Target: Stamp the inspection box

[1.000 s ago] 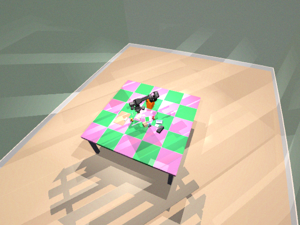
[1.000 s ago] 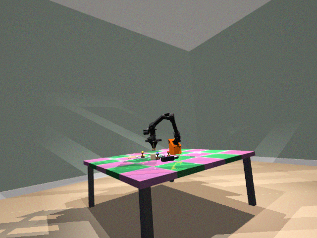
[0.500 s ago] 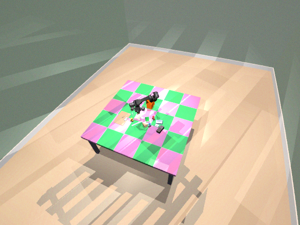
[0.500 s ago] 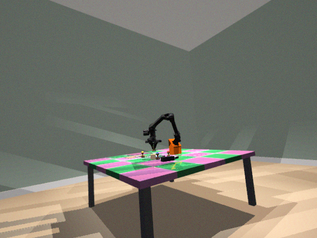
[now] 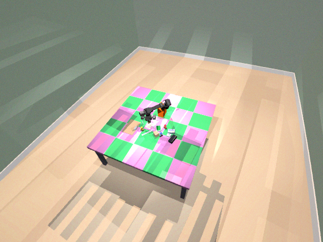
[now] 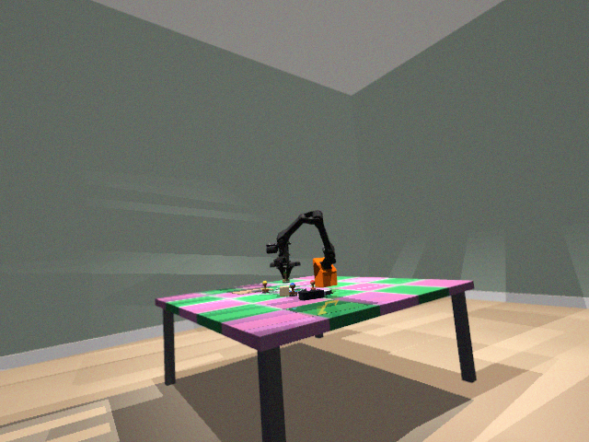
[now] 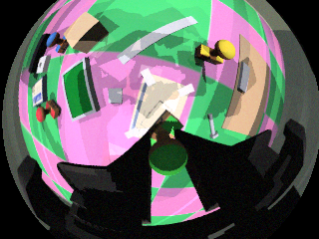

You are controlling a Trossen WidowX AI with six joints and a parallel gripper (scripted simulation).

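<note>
Gripper [image 7: 167, 149] clenching the green-knobbed PASS stamp [image 7: 166, 157], carrying it clear of the checkered table [image 7: 134, 0], hanging above the pale card [image 7: 159, 96], green ink pad [image 7: 79, 87] lying off to one side, yellow-knobbed stamp [image 7: 218, 51] standing apart

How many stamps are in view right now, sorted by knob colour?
green stamp: 1, held in the gripper
yellow stamp: 1
red stamp: 1
blue stamp: 1
Total: 4
</note>
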